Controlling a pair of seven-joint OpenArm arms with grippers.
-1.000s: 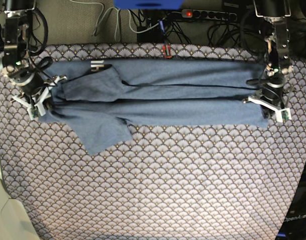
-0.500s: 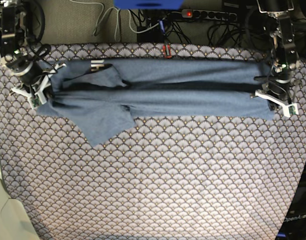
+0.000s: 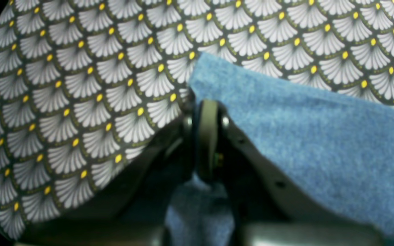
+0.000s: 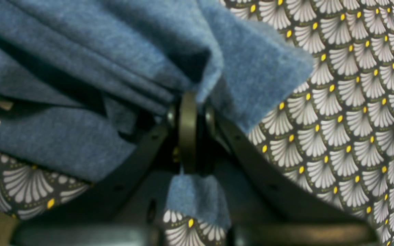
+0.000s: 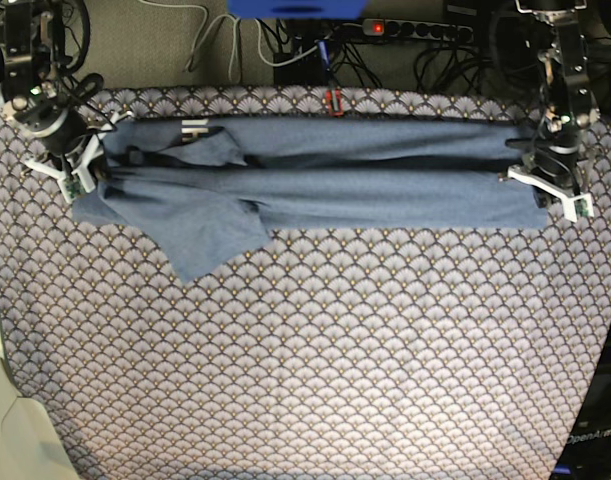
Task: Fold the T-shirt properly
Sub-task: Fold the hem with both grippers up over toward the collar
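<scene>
The slate-blue T-shirt [image 5: 315,185] lies stretched in a long folded band across the far part of the table, with one sleeve flap [image 5: 210,240] hanging toward the front. A bit of white print [image 5: 195,127] shows at its far left. My left gripper [image 5: 547,190], at the base view's right, is shut on the shirt's end; the left wrist view shows the gripper [image 3: 205,102] pinching blue cloth [image 3: 303,136]. My right gripper [image 5: 80,170], at the base view's left, is shut on the other end; the right wrist view shows that gripper [image 4: 188,99] clamping bunched layers [image 4: 115,51].
A fan-patterned cloth [image 5: 315,360] covers the table. A power strip [image 5: 405,30] and cables lie behind the far edge, and a small red item [image 5: 332,100] sits at that edge. A pale surface [image 5: 5,420] borders the front left corner.
Both grippers have moved toward the table's far edge, pulling the shirt's ends with them. The folded band has shifted back and lies flatter.
</scene>
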